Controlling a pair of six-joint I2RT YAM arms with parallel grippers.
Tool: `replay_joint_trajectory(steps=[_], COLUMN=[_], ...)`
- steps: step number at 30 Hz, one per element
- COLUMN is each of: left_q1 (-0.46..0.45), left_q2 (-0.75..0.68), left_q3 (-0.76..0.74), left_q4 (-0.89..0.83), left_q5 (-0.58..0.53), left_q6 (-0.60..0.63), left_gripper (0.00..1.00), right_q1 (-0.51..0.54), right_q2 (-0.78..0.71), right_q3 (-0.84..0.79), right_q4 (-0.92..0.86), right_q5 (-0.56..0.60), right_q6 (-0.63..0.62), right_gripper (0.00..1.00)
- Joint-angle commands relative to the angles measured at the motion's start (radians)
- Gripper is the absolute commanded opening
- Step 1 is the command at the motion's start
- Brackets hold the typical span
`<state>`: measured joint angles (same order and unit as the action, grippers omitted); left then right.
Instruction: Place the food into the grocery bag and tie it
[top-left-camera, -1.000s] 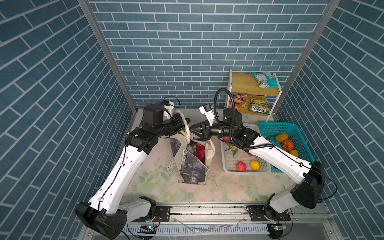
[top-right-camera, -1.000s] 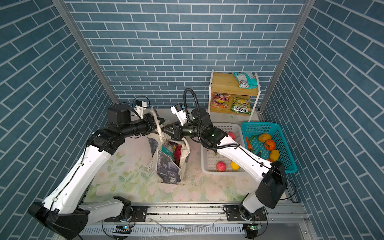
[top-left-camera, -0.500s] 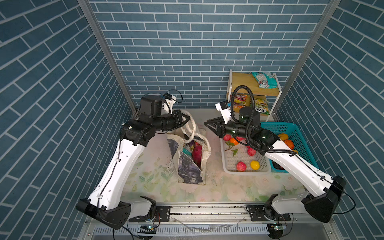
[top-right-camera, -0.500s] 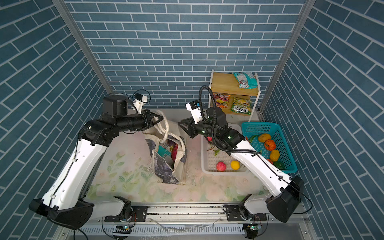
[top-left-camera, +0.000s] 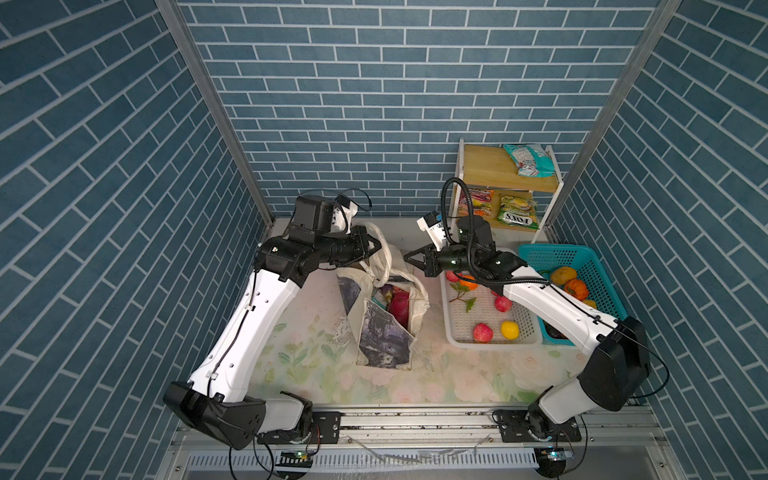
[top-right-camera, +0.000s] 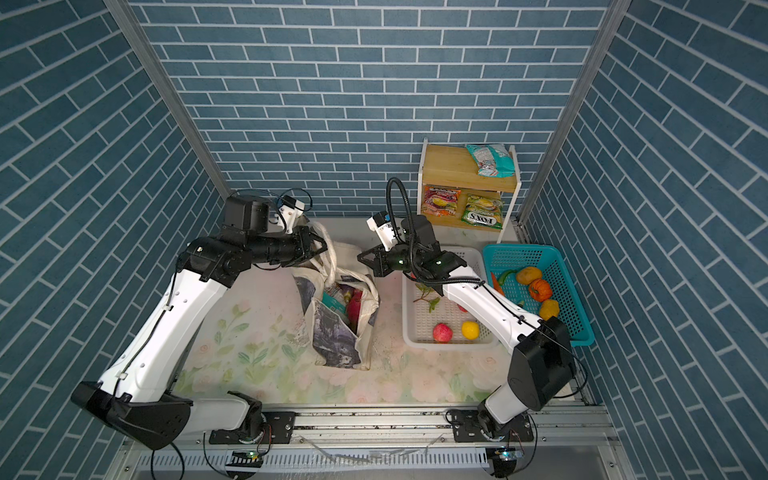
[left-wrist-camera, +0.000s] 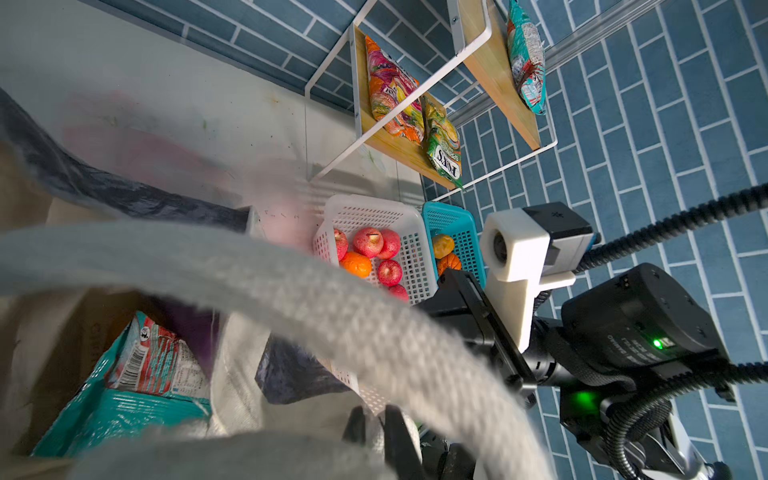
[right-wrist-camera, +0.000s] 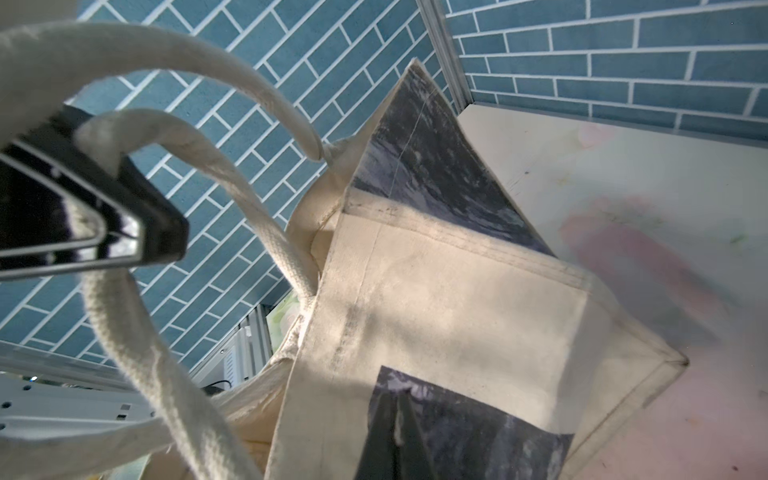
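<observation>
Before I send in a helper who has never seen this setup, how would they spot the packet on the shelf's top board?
Look to the back right corner, where a small wooden shelf stands behind the white basket. On its top board lies one crinkly teal-and-white packet, alone there; on the board below lie an orange-pink packet and a green packet.

Both top views are looking down from high over the front rail (top-left-camera: 415, 419) toward the back brick wall (top-left-camera: 374, 104), sharing the canvas tote (top-left-camera: 384, 332) at frame centre. The left wrist camera is peering past a tote handle (left-wrist-camera: 332, 307) toward the snack shelf (left-wrist-camera: 494, 83). The right wrist camera is facing the tote's side panel (right-wrist-camera: 436, 299) close up.
</observation>
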<state>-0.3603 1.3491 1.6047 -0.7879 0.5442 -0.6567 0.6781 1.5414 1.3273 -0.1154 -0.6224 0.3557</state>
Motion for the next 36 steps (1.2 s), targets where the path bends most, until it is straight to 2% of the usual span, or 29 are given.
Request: replay_joint_trajectory(steps=[1, 5, 8, 13, 16, 20, 27, 36], left_q1=[0.006, 0.006, 0.007, 0.024, 0.035, 0.039, 0.040, 0.040], left_q2=[0.033, 0.060, 0.057, 0.051, 0.064, 0.082, 0.121, 0.128], left_q3=[-0.011, -0.012, -0.037, -0.132, -0.165, -0.176, -0.187, -0.207], left_q4=[0.051, 0.200, 0.378, 0.748, 0.883, 0.912, 0.969, 0.964], left_q5=[0.016, 0.078, 0.138, 0.255, 0.307, 0.331, 0.368, 0.373], left_q6=[-0.004, -0.040, -0.078, -0.222, -0.299, -0.326, -0.384, -0.397], left_gripper=[0.00, 0.00, 0.00, 0.00, 0.00, 0.00, 0.00, 0.00], right_q1=[0.017, 0.018, 0.018, 0.011, 0.011, 0.011, 0.032, 0.059], right_q2=[0.001, -0.015, -0.032, -0.056, -0.068, -0.081, -0.062, 0.032], right_q3=[-0.011, -0.039, -0.059, -0.080, -0.089, -0.112, -0.177, -0.181], right_q4=[0.053, 0.053, 0.050, 0.048, 0.066, 0.173, 0.577, 0.998], right_q5=[-0.082, -0.085, -0.081, -0.086, -0.101, -0.153, -0.265, -0.255], right_q6=[0.017, 0.017, 0.015, 0.016, 0.021, 0.079, 0.292, 0.468], right_gripper=[0.00, 0.00, 0.00, 0.00, 0.00, 0.01, 0.10, 0.29])
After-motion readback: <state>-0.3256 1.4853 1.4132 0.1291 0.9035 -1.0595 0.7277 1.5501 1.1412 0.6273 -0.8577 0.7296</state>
